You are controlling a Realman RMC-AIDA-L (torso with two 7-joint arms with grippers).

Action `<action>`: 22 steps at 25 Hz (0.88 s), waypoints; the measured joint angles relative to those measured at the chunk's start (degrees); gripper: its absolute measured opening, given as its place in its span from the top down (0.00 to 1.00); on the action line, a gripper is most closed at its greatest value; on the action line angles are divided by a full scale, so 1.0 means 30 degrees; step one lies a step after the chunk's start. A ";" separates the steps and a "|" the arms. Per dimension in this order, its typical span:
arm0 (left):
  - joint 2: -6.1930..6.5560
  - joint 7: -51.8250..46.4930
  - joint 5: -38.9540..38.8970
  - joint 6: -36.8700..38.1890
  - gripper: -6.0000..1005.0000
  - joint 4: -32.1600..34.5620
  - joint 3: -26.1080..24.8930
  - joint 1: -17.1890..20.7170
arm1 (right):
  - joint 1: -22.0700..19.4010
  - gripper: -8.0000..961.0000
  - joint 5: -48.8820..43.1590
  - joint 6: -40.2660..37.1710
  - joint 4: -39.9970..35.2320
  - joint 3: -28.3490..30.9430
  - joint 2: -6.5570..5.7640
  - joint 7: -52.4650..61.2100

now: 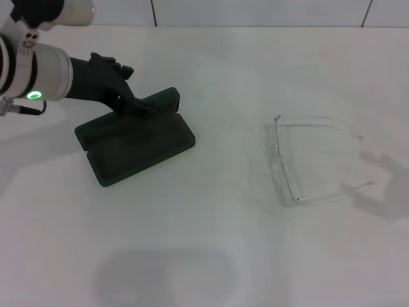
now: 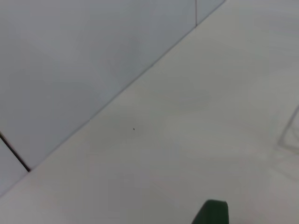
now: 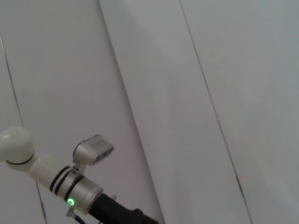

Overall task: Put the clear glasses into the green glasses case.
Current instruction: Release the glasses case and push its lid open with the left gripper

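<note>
The green glasses case (image 1: 137,148) lies open at the left of the white table, its lid (image 1: 158,101) raised at the back. My left gripper (image 1: 139,104), black, reaches in from the left and is shut on the lid's edge. One green corner of the lid (image 2: 212,213) shows in the left wrist view. To the right of the case, the clear glasses (image 1: 300,160) rest on the table with their arms unfolded, apart from it. A faint edge of the glasses (image 2: 290,133) shows in the left wrist view. My right gripper is out of view.
The white table (image 1: 211,243) ends at a tiled wall (image 1: 255,11) at the back. The right wrist view looks at that wall (image 3: 210,93), with my left arm (image 3: 74,189) far off.
</note>
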 joint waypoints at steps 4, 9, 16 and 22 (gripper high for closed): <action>0.0016 -0.0112 0.0295 0.0086 0.15 -0.0730 0.0179 -0.0260 | 0.0124 0.09 -0.0010 0.0074 0.0008 -0.0123 -0.0002 -0.0111; 0.0021 -0.0284 0.0951 -0.0001 0.16 -0.1714 0.0237 -0.0667 | 0.0171 0.09 0.0010 0.0082 0.0296 -0.0179 -0.0035 -0.0424; 0.0053 -0.1112 0.2025 0.0026 0.17 -0.2097 0.0194 -0.1158 | 0.0218 0.09 -0.0035 0.0121 0.0491 -0.0096 -0.0096 -0.0519; 0.0043 -0.1302 0.2135 0.0228 0.26 -0.1961 0.0250 -0.1128 | 0.0180 0.09 -0.0028 0.0143 0.0497 -0.0012 -0.0073 -0.0538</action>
